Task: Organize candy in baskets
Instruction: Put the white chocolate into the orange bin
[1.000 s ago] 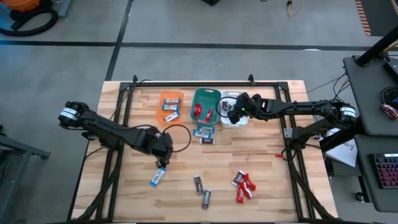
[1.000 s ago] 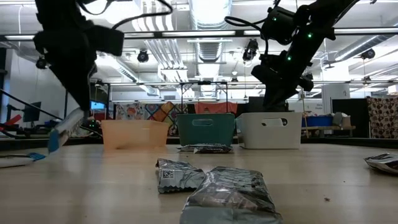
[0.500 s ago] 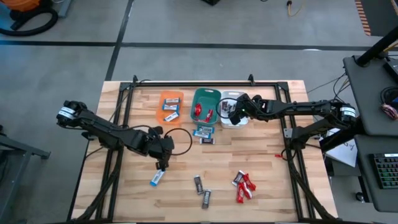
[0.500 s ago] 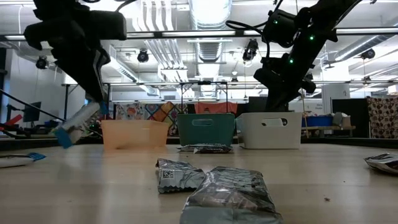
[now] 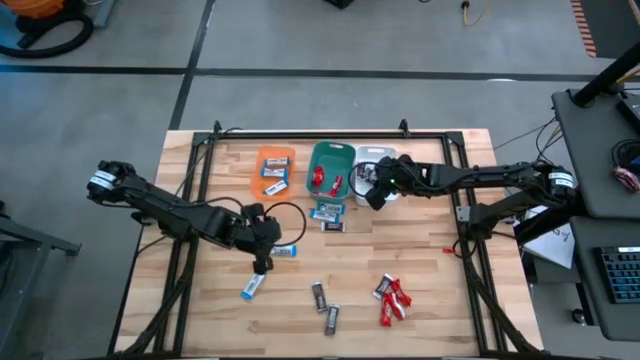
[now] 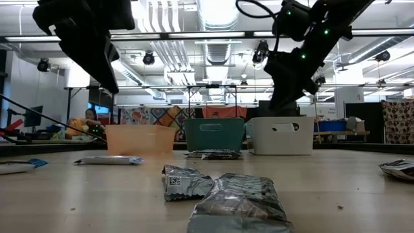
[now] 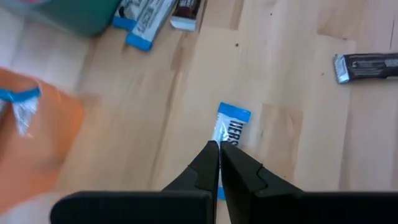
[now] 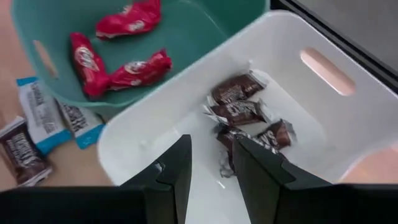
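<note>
Mostly, the wooden table [image 5: 420,260] is used as a sorting place, with three baskets lined up at its far edge so that each kind of candy gets its own home. The orange basket [image 5: 275,170] is on the left and blue-and-white bars are kept in it. The teal basket [image 5: 331,153] is in the middle and red bars [image 8: 121,62] are seen inside it. The white basket [image 8: 298,106] is on the right and dark brown bars [image 8: 242,112] are piled in it.

The right gripper [image 8: 211,163] is held just above the white basket, with its fingers parted and nothing between them. It is judged that a dark bar was meant for this basket, since only dark ones lie there.

The left gripper [image 5: 262,262] is held low over the near left part of the table. Its fingers are pressed together and nothing is gripped. A blue-and-white bar [image 7: 227,132] lies flat on the wood just beside the fingertips, well apart from the orange basket where it belongs.

More candy is not yet sorted. Three bars [image 5: 327,216] lie just in front of the teal basket. Another blue bar [image 5: 252,288] lies near the table's near left. Two dark bars [image 5: 325,305] rest near the middle, and a small heap of red bars [image 5: 393,298] is found near the right.
</note>
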You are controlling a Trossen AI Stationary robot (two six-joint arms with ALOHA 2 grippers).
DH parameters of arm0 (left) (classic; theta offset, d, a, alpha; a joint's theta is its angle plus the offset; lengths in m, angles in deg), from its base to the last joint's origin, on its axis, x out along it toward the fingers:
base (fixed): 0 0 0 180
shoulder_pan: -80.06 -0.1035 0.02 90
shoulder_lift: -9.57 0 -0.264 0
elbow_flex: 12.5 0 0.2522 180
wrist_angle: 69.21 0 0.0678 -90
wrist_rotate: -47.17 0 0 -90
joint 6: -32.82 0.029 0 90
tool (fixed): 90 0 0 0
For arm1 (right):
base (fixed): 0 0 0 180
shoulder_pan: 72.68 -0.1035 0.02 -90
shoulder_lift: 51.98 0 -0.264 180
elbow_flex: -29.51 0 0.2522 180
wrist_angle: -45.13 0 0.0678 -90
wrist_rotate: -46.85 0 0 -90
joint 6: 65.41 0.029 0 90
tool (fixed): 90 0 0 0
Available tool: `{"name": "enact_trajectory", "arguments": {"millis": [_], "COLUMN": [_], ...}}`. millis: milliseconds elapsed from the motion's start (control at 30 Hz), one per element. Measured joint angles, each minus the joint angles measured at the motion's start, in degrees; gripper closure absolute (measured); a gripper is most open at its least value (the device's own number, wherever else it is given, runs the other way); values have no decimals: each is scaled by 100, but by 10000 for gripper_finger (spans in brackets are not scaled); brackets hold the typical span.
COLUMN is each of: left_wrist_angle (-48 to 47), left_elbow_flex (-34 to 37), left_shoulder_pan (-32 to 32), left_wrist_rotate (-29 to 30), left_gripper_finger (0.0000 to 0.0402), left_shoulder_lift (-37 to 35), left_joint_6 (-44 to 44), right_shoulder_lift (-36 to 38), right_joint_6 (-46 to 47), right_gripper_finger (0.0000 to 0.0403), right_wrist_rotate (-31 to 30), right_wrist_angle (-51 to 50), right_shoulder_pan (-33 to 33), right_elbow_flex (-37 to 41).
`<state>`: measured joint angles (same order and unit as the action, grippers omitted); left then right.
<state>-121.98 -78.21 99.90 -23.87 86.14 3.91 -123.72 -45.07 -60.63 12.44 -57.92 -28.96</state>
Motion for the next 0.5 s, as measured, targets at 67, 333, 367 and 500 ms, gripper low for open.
{"name": "enact_trajectory", "arguments": {"millis": [67,333,367,500], "left_wrist_angle": [2,1545,1973,3245], "left_elbow_flex": [52,1044,1235,1921], "left_shoulder_pan": [0,63,63,59], "left_wrist_rotate": [-82,-369,-409,-393], "left_gripper_finger": [401,332,320,267], "left_shoulder_lift": [17,18,20,20], "left_joint_6": [-104,911,1065,1198], "right_shoulder_lift": [11,14,14,14], "right_joint_6": [-13,-66,-70,-83], "right_gripper_finger": [293,293,293,293], "right_wrist_rotate": [-2,-1,2,231], "right_wrist_angle": [15,37,36,36], "right_shoulder_pan": [-45,-66,-66,-66], "right_elbow_flex": [-2,-2,-2,-2]}}
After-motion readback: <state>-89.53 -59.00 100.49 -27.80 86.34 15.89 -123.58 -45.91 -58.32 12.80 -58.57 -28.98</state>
